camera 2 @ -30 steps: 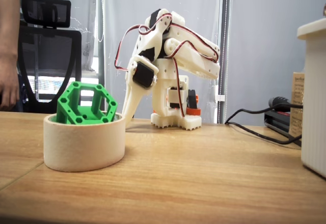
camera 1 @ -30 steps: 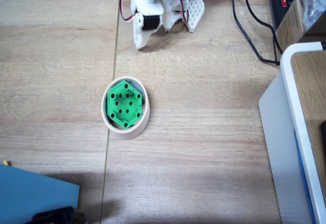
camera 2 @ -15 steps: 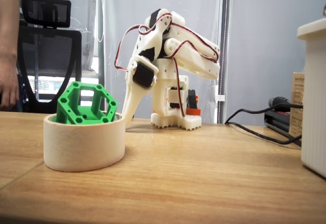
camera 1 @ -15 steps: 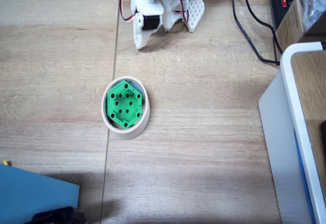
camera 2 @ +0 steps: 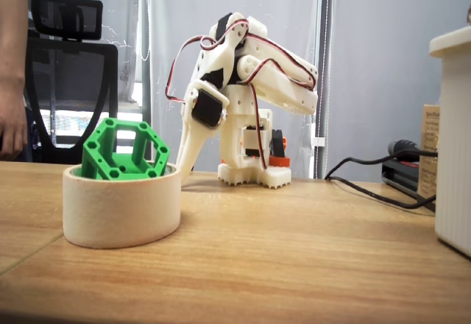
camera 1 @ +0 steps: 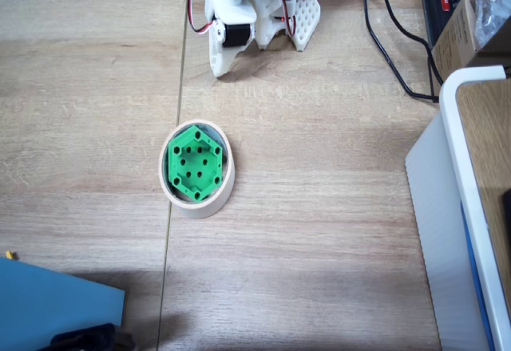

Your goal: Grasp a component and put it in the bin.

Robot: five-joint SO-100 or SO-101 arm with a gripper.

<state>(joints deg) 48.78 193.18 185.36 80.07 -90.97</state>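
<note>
The green hexagonal component (camera 1: 194, 166) sits tilted inside the bin (camera 1: 231, 180), a cream tape roll left of the table's middle. From the side, the component (camera 2: 121, 151) sticks up above the bin's wall (camera 2: 121, 210). My gripper (camera 1: 219, 70) is folded back at the arm's base on the far edge, well apart from the bin. Its tip points down at the table (camera 2: 183, 179), the jaws look closed together, and they hold nothing.
A large white-rimmed container (camera 1: 459, 207) stands at the right edge, with a black cable (camera 1: 383, 40) and a cardboard box (camera 1: 463, 36) behind it. A blue sheet (camera 1: 48, 303) lies at the near left corner. A person's arm (camera 2: 11, 81) hangs at the far left beside a chair (camera 2: 70, 81).
</note>
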